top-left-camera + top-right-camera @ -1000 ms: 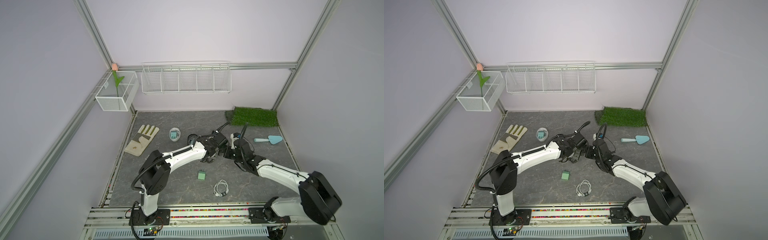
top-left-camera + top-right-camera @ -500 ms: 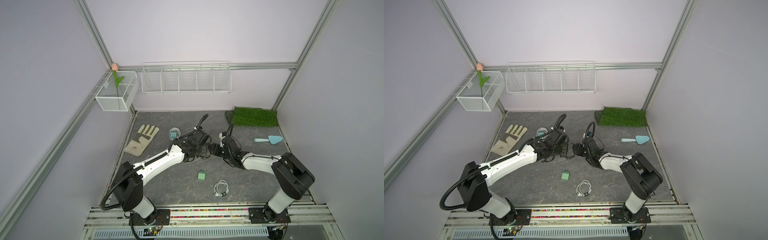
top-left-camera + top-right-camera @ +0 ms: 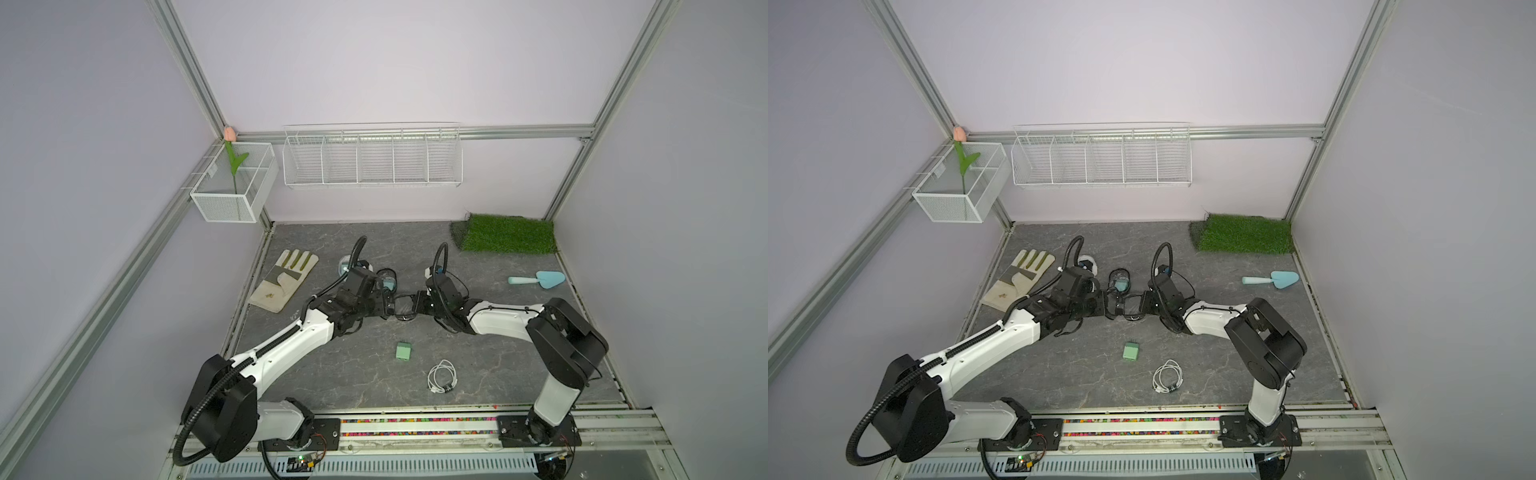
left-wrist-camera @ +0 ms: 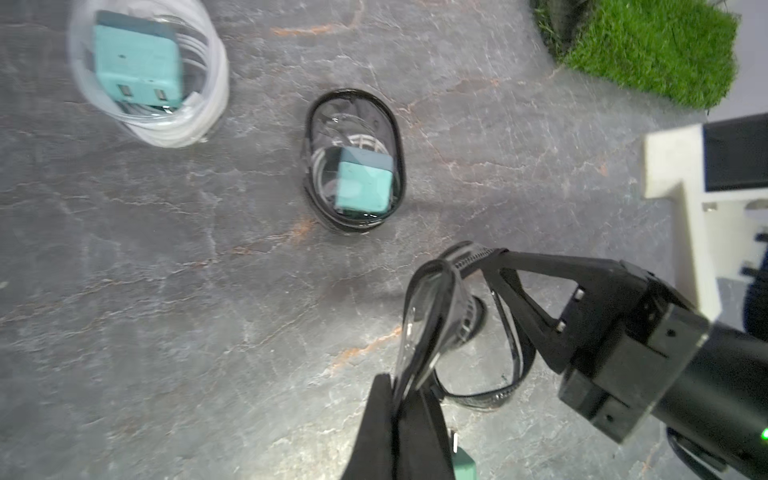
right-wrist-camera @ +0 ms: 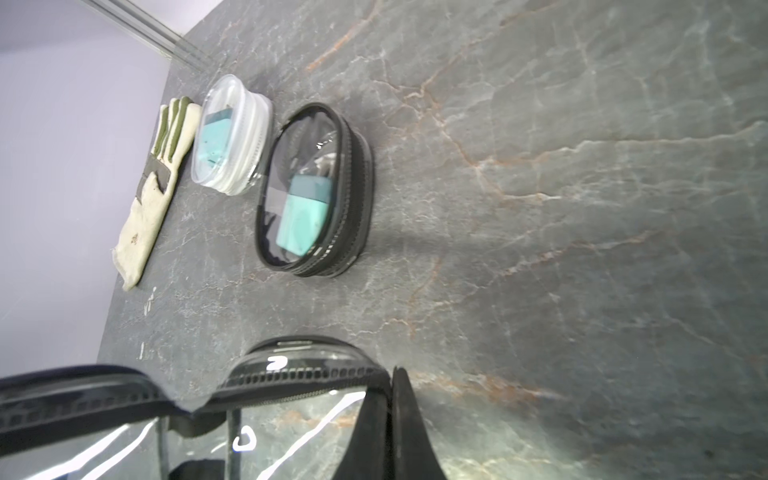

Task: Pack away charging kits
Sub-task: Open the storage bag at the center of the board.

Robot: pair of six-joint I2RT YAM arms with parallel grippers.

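An open black-rimmed clear case [image 3: 404, 308] [image 3: 1129, 307] hangs low over the table middle, between my two grippers. My left gripper [image 3: 390, 308] [image 4: 399, 382] is shut on its clear flap [image 4: 428, 316]. My right gripper [image 3: 419, 305] [image 5: 392, 374] is shut on its zip rim [image 5: 291, 372] from the opposite side. A loose green charger block [image 3: 403, 351] [image 3: 1131, 351] and a coiled white cable [image 3: 442, 376] [image 3: 1168, 376] lie nearer the front. Behind stand a closed black-rimmed case [image 4: 353, 160] [image 5: 316, 191] and a white-rimmed case [image 4: 147, 72] [image 5: 232, 137], each with a teal charger inside.
A work glove [image 3: 284, 280] lies at the left. A light-blue trowel [image 3: 538, 279] lies at the right, with a grass mat [image 3: 507, 233] in the back right corner. A wire basket [image 3: 372, 156] and a mesh box [image 3: 235, 183] holding a tulip hang on the walls.
My right gripper has closed from wide open onto the case's rim. Both arms have shifted left with the case, and their elbows have swung left.
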